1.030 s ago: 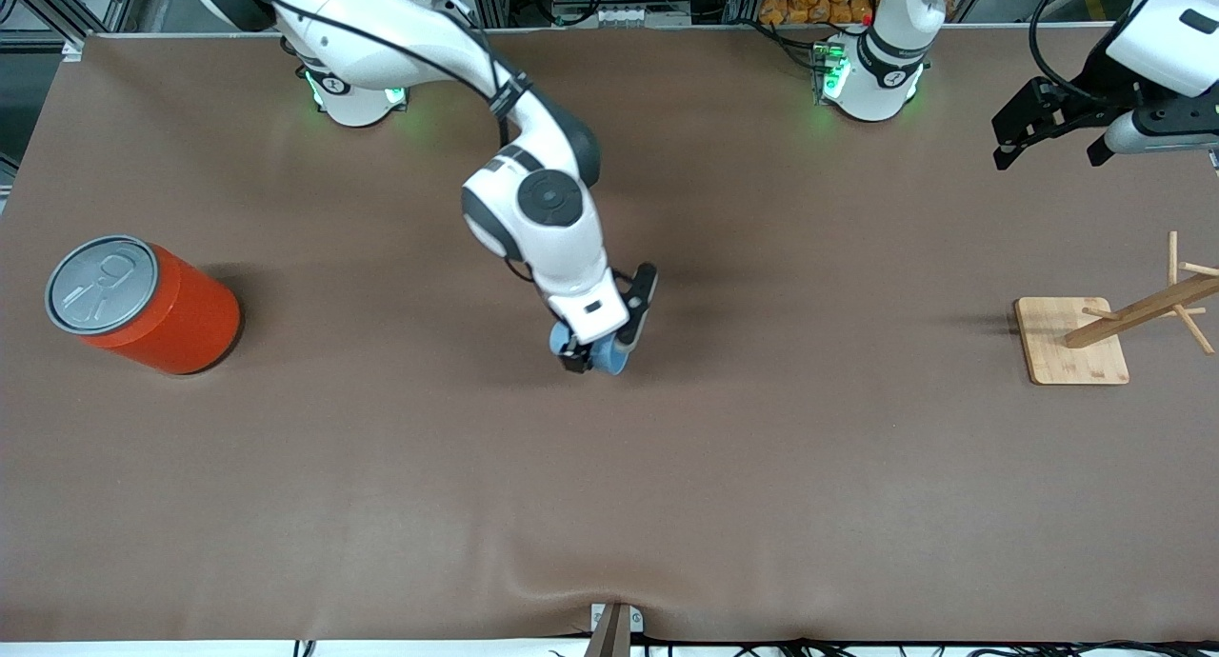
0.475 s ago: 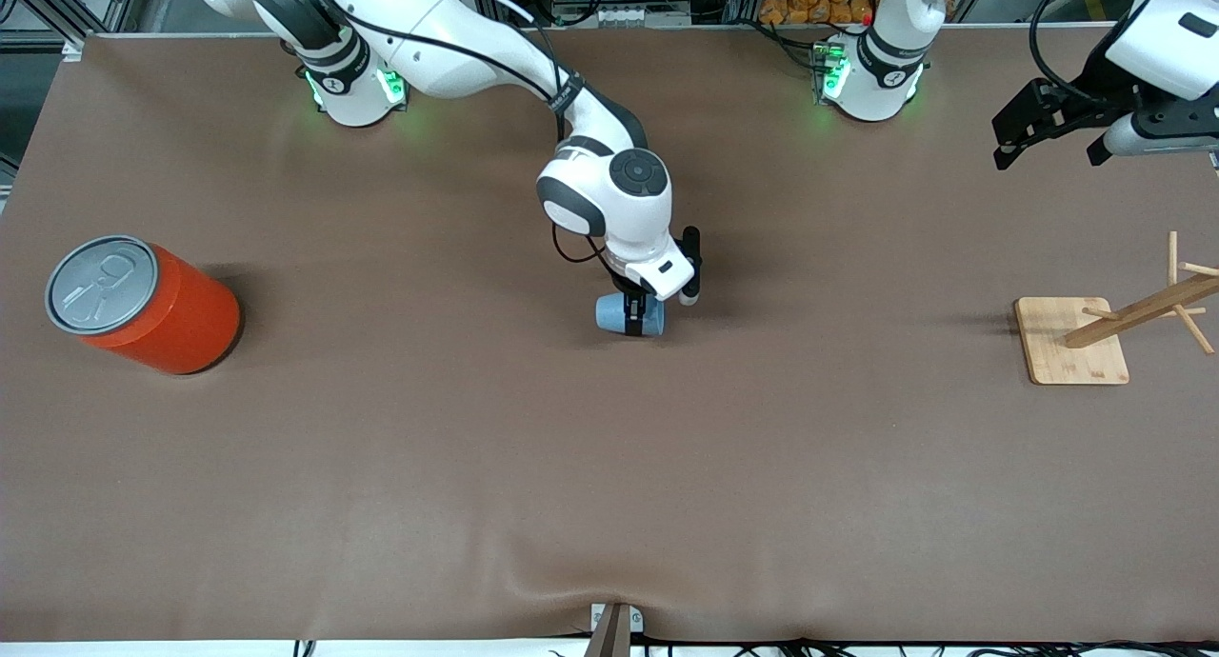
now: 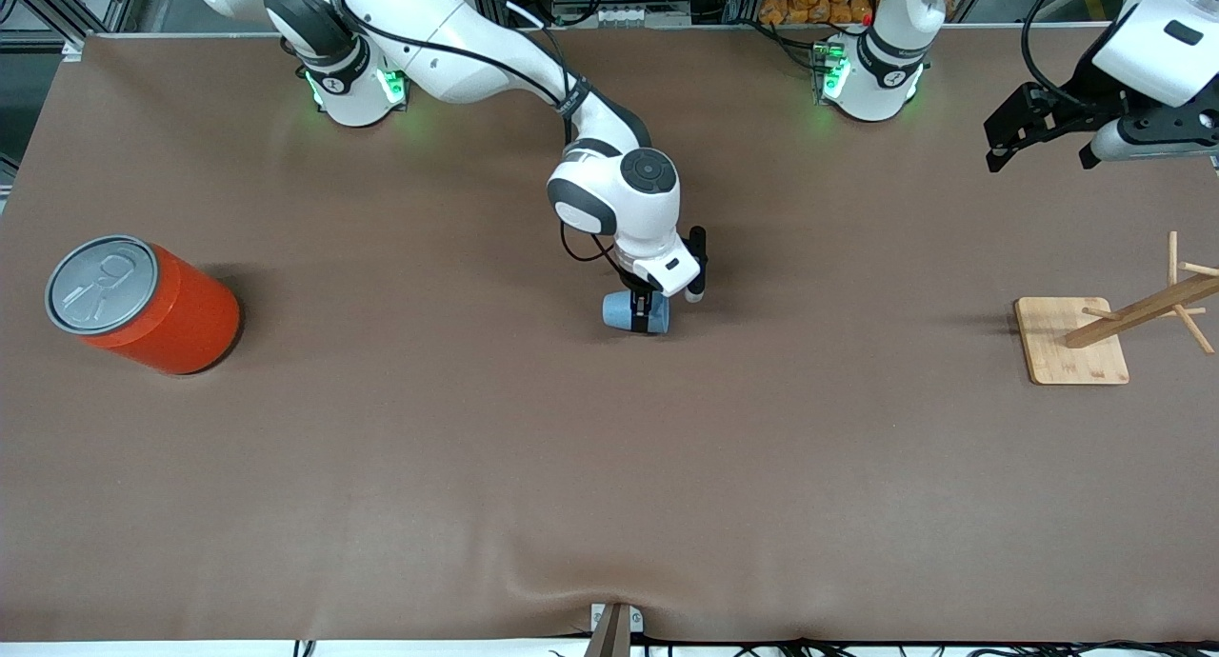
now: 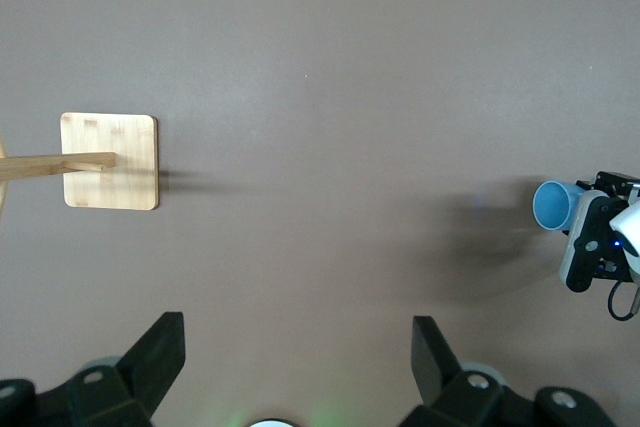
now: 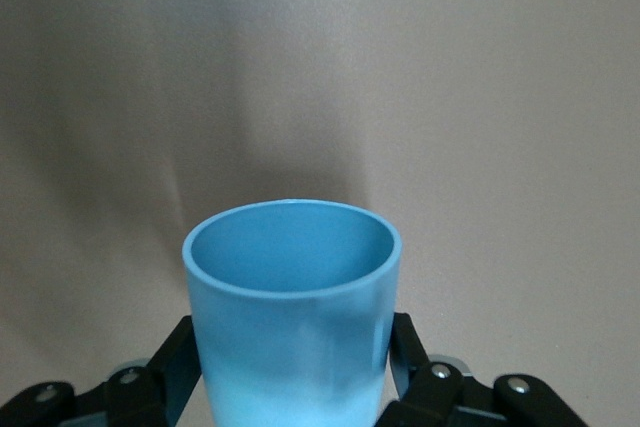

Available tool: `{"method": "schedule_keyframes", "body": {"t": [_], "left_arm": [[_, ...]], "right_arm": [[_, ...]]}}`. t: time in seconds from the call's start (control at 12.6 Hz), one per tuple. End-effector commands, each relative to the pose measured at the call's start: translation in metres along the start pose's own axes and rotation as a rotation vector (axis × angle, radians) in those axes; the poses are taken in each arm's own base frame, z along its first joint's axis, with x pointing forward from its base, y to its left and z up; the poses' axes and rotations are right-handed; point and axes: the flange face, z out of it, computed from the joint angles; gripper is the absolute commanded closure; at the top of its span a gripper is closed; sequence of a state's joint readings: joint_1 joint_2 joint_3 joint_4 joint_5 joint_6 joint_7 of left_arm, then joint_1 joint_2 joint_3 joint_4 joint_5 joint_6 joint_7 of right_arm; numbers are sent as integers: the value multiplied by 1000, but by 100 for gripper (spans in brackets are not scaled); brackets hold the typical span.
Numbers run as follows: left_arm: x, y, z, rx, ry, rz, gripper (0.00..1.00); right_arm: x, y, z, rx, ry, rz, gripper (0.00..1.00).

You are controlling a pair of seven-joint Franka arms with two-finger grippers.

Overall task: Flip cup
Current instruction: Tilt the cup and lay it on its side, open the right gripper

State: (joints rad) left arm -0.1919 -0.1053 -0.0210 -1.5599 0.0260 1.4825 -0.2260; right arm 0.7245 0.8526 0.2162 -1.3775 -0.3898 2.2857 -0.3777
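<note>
Right hand grips the one light-blue cup sideways over mid-tabletop. Left hand waits with fingers apart, up over its own end. One orange can, one wooden rack.

Brown-covered table; orange can at the right arm's end; wooden rack at the left arm's.
</note>
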Motion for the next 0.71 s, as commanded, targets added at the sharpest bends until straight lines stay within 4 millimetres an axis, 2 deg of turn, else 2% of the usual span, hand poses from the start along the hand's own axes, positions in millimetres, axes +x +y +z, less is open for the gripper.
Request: {"method": "schedule_keyframes", "body": {"t": [0.0,0.08,0.4,0.55,0.63], "left_arm": [[0,1,0,-9,-10,14,0],[0,-1,-1,-9,-9,12,0],[2,-1,-2,-12,3,11,0],[2,-4,-1,-10,2,6,0],[3,-6,0,-4,0,3,0]], "right_arm": [[7,0,3,-26,1,4,43],[7,0,3,-25,2,5,0],[8,1,-1,-25,6,36,0],[3,14,-21,-27,13,51,0],[2,14,-28,-18,-4,53,0]]}}
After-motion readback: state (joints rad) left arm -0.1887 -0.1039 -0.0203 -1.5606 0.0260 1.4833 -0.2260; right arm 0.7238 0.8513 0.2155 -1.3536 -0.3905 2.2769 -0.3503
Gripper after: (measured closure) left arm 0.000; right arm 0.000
